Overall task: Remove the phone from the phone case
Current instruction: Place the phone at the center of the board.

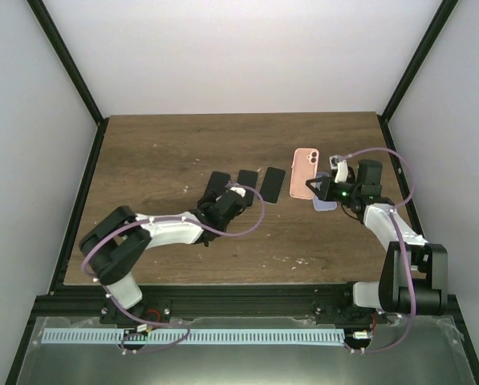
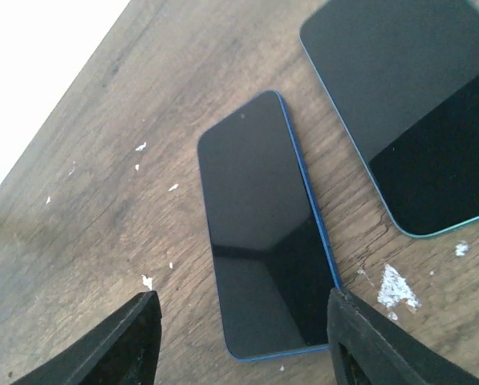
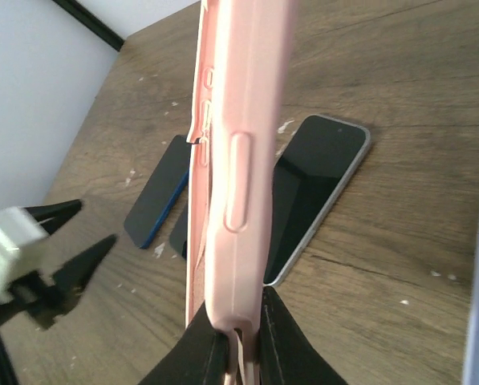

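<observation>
Top view: right pincer (image 1: 318,189) holds the pink phone case (image 1: 306,172) by its near end, up off the worktop (image 1: 159,152), right of centre. That prob. leaves the case free for the other arm. Left pincer (image 1: 233,195) hovers by three dark phones (image 1: 247,178).

Left wrist: fingers spread, nothing gripped. Blue-edged phone (image 2: 259,233) & teal-edged phone (image 2: 407,104) lie flat below.

Right wrist: fingers pressed onto the case's bottom edge. No phone is inside.
</observation>
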You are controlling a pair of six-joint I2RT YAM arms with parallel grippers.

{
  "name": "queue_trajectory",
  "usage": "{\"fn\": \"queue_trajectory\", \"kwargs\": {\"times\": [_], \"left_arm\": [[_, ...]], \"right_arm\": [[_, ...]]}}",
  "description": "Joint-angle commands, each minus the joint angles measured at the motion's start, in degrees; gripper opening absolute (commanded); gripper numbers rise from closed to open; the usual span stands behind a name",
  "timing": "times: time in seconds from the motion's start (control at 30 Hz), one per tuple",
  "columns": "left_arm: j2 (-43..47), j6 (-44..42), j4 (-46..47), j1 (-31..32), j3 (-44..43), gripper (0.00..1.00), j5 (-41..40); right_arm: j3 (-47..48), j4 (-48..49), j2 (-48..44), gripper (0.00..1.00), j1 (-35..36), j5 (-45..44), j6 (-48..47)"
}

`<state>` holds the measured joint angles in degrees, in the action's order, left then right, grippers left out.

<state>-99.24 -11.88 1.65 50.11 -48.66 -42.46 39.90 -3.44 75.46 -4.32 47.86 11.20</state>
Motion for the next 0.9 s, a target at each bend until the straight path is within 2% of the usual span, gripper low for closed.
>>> {"fn": "queue_trajectory", "kwargs": {"times": [0.0, 0.1, 0.17, 0.33, 0.43, 0.57, 0.77, 0.87], "left_arm": [[7.10, 9.02, -8.25, 0.34, -1.98, 0.59, 4.03], [13.86, 14.52, -16.08, 0.47, -4.39, 0.61, 8.99], [19.78, 18.73, -22.39, 0.52, -7.17, 0.62, 14.16], [32.77, 23.16, -31.79, 0.02, -14.22, 0.75, 26.42], [36.21, 20.57, -36.87, -1.02, -17.75, 0.82, 26.34], [37.77, 19.89, -41.21, -4.56, -15.78, 0.82, 23.95], [45.18, 19.59, -32.96, -9.17, -2.20, 0.82, 24.81], [46.15, 19.14, -32.44, -11.10, -1.07, 0.82, 22.21]], "right_arm": [[3.05, 0.29, -1.12, 0.01, -0.25, -7.90, -2.05], [6.31, -3.80, -1.59, 0.01, -0.25, -11.47, -5.48], [10.61, -9.84, -0.04, 0.01, -0.25, -9.92, -10.92], [24.87, -29.64, 10.05, 0.04, -0.25, -6.57, -19.62], [30.80, -37.59, 16.90, 0.05, -0.25, -5.25, -21.74], [34.70, -41.15, 24.09, 0.05, 0.63, -8.64, -21.74], [40.57, -46.16, 32.03, 0.04, 1.33, -12.58, -23.39], [42.36, -46.78, 34.59, 0.04, 1.33, -18.86, -23.35]]}}
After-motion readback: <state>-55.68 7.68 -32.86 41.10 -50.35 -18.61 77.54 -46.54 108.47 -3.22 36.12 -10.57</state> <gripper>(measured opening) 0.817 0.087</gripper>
